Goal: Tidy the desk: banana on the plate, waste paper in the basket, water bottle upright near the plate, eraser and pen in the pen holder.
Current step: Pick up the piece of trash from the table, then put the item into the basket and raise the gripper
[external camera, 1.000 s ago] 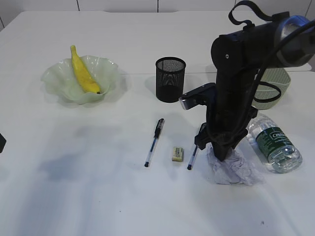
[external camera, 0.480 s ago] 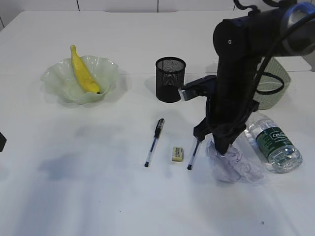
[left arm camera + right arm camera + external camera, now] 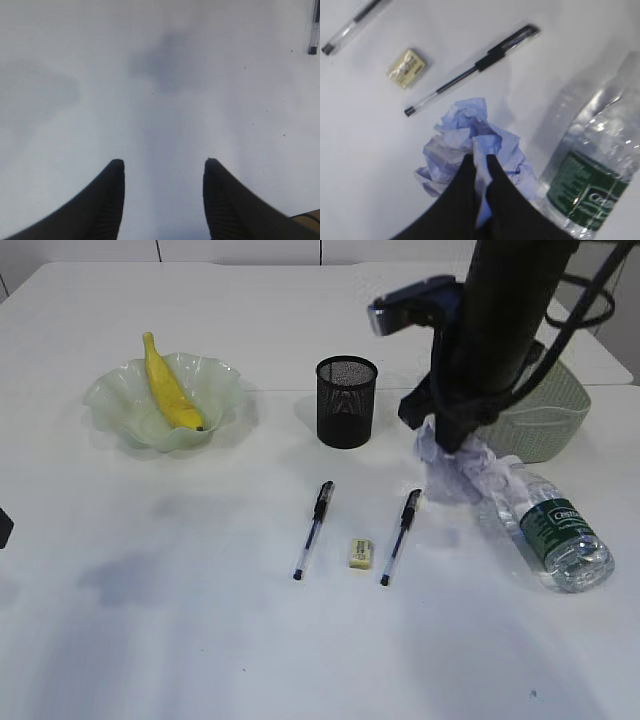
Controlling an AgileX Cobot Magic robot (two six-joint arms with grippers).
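Right tool [image 3: 479, 161] is pinched tight on a thin fold of the waste paper [image 3: 455, 465], hanging clear of the tabletop [image 3: 200, 620], basket [image 3: 545, 415] at two o'clock. That slim pinch could slip and drop the ball short. Left tool [image 3: 162, 170] gapes half open, empty.

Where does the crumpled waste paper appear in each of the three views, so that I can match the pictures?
Exterior view: the waste paper hangs right of centre, pinched by the right end effector, above the table.
Left wrist view: not in it.
Right wrist view: the waste paper is at lower centre, between the closed fingers.
Shared landmark: the lying water bottle, just right of the paper.
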